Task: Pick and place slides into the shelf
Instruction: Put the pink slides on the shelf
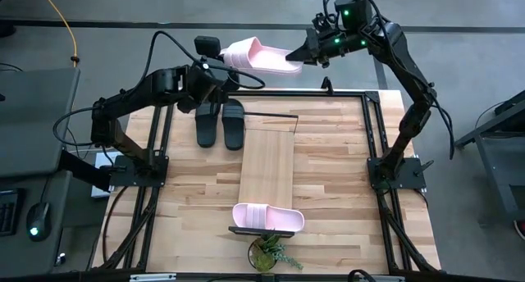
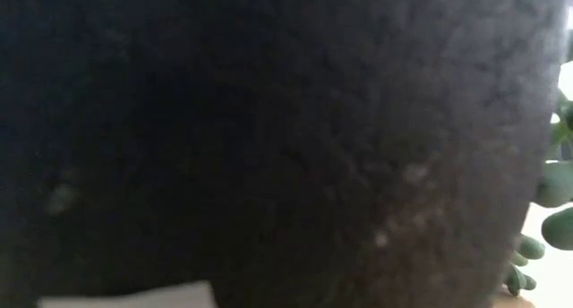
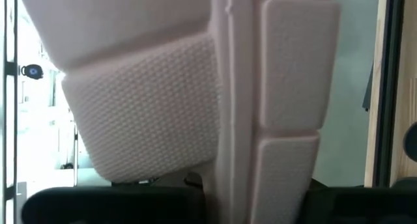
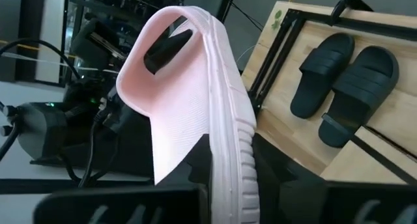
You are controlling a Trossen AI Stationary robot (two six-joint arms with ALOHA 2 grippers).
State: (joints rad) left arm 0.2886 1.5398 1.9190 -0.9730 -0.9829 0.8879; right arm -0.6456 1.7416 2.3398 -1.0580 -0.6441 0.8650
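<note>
A pale pink slide [image 1: 261,56] hangs in the air just beyond the table's far edge, turned on its side. My left gripper [image 1: 220,59] is shut on its strap end and my right gripper [image 1: 302,59] on its heel end. Both wrist views fill with this slide [image 3: 163,100] [image 4: 195,107]. A second pink slide [image 1: 268,218] lies across the near end of the shelf [image 1: 267,163], sole down. The black pair [image 1: 220,122] lies side by side on the tabletop left of the shelf's far end. My left gripper holds the slide's strap end [image 3: 225,178], coming level from the table's left. One dark finger [image 4: 166,45] reaches in under the strap; where the other sits is hidden by the slide. The slide is clear of the table. My right gripper pinches the heel end [image 4: 228,178] between its two fingers, one on the footbed side and one on the sole side. The fingers come from the table's right, slanting a little down, along the slide. The slide stands on edge, lifted clear.
A small potted plant [image 1: 271,253] stands at the near edge in front of the shelf; its dark pot [image 2: 269,138] blocks nearly all of the low view. A black frame [image 1: 373,126] borders the tabletop. Bare wood lies to the right of the shelf.
</note>
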